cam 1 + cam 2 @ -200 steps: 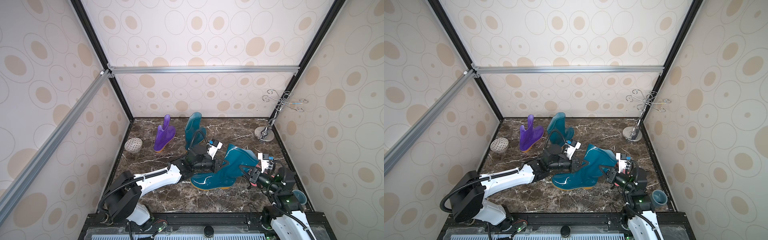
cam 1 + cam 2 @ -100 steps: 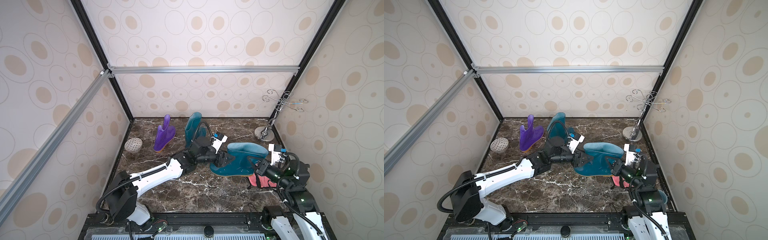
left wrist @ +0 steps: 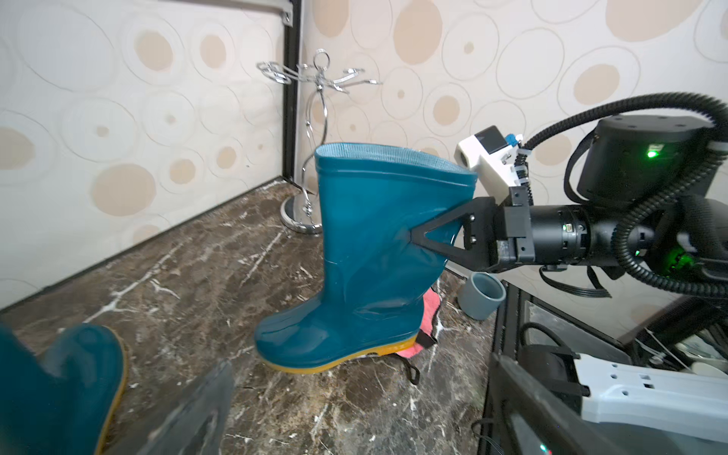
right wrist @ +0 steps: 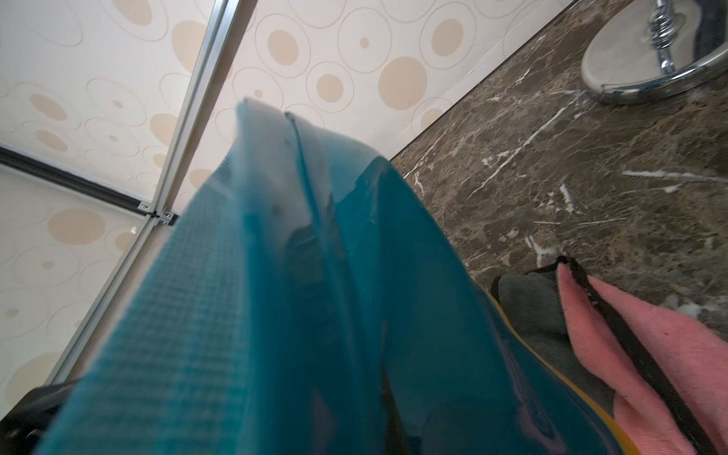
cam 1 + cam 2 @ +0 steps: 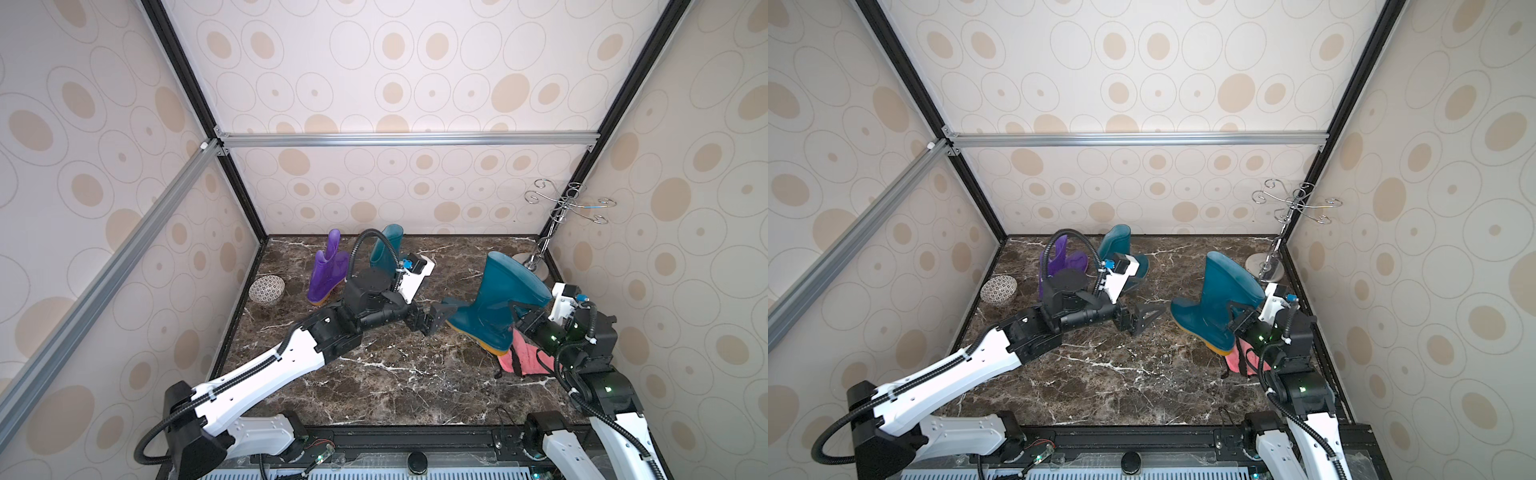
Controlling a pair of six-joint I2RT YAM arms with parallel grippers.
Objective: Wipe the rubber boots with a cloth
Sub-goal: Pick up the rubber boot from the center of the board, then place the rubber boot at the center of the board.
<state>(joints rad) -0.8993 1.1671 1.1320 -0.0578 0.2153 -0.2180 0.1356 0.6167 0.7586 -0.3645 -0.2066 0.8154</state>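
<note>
Right gripper (image 3: 411,238): was clamped on the shaft of the glossy teal rubber boot (image 3: 374,256).
Boot: was held tilted in the air above the dark marble tabletop (image 5: 374,386), heel over the fluffy pink black-edged cloth (image 5: 525,360).
Left gripper (image 5: 437,318): jaws were spread wide, empty, just beside the toe.
Back wall: purple rubber boot (image 5: 326,270) and second teal rubber boot (image 5: 386,249) stood nearby.

Patterned bowl (image 5: 267,291) by left wall, chrome hook stand (image 5: 536,268) in far right corner, grey cup (image 3: 481,295)

Top views look down; both wrist cameras face one boot (image 3: 366,256).
</note>
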